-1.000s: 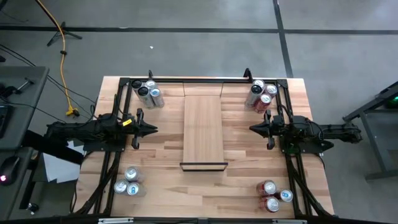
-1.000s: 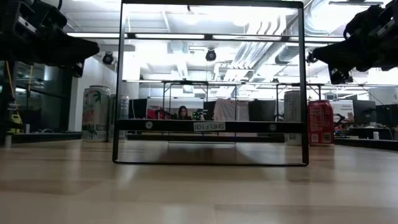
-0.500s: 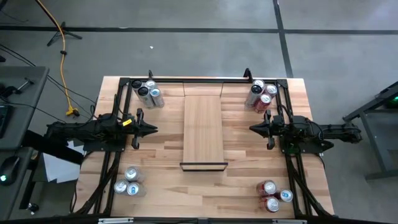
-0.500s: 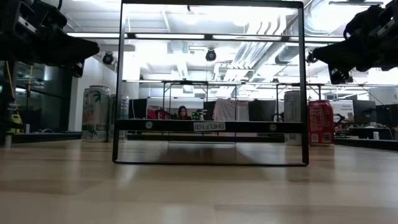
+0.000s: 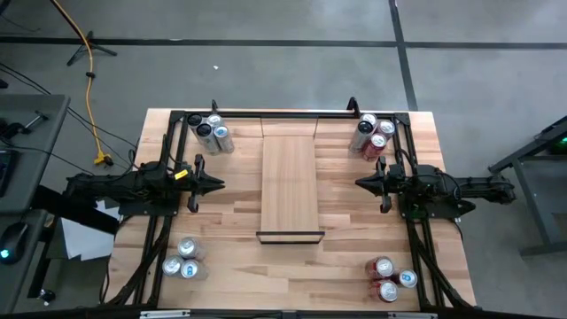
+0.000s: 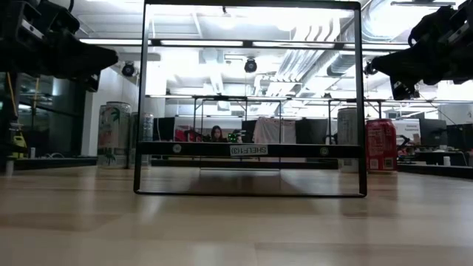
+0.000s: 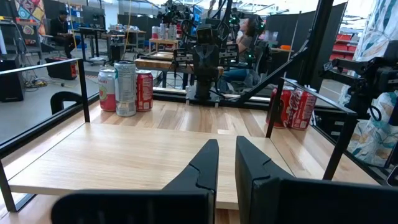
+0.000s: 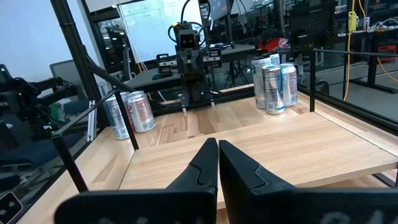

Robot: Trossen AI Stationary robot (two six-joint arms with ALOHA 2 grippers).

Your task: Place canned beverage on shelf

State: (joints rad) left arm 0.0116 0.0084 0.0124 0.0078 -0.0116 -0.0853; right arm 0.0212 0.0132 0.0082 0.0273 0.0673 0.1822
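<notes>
No step of the task is complete. The shelf (image 5: 290, 182) lies bare between both sets of jaws. The left gripper (image 5: 215, 184) and right gripper (image 5: 361, 183) hold nothing, jaws nearly closed. The cans (image 5: 373, 135) stand in corner clusters, ungrasped.

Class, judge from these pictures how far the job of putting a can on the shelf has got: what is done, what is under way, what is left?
Done: nothing; the shelf is bare. In hand: nothing; the left tool and right tool hang shut and empty either side of the shelf. Left: everything. All four can clusters sit at the table's corners, such as the far left cans and near right cans; one must be picked and set on the shelf.
</notes>
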